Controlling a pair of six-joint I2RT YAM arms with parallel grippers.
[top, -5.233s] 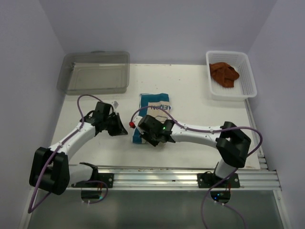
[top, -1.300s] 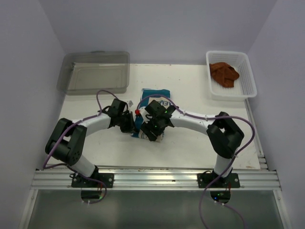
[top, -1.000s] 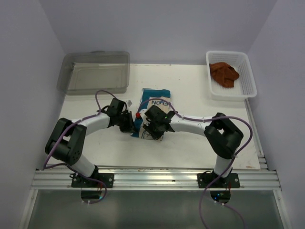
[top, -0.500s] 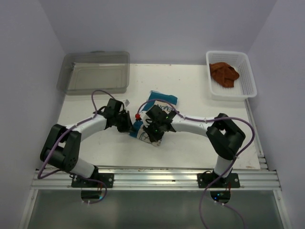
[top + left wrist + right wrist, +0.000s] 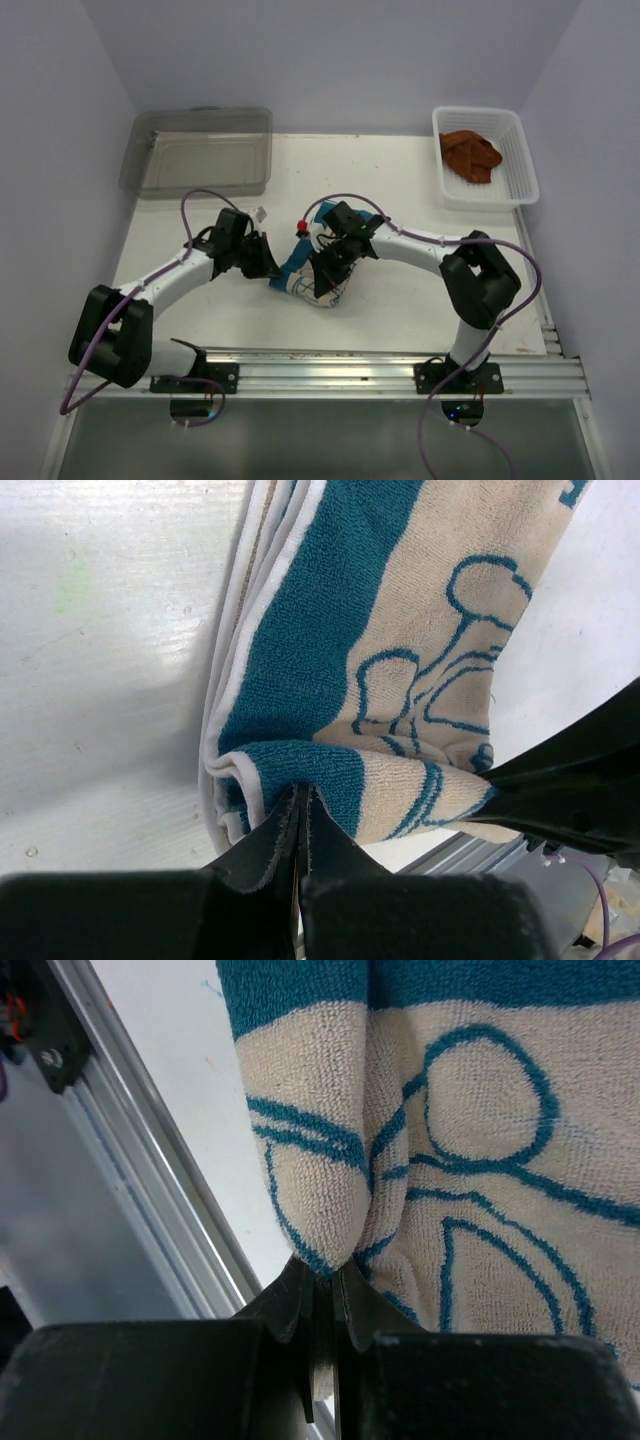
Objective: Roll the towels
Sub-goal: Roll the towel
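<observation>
No words, numbers or brand names can be read in any view. The cream towel (image 5: 430, 630) has blue line drawings on it. At the top right edge of the left wrist view, a small blue shape shows on it, maybe part of a letter, but it is cut off and cannot be read.

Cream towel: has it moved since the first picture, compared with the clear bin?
Yes. The cream towel has bunched up and shifted toward the near rail, farther from the clear bin.
</observation>
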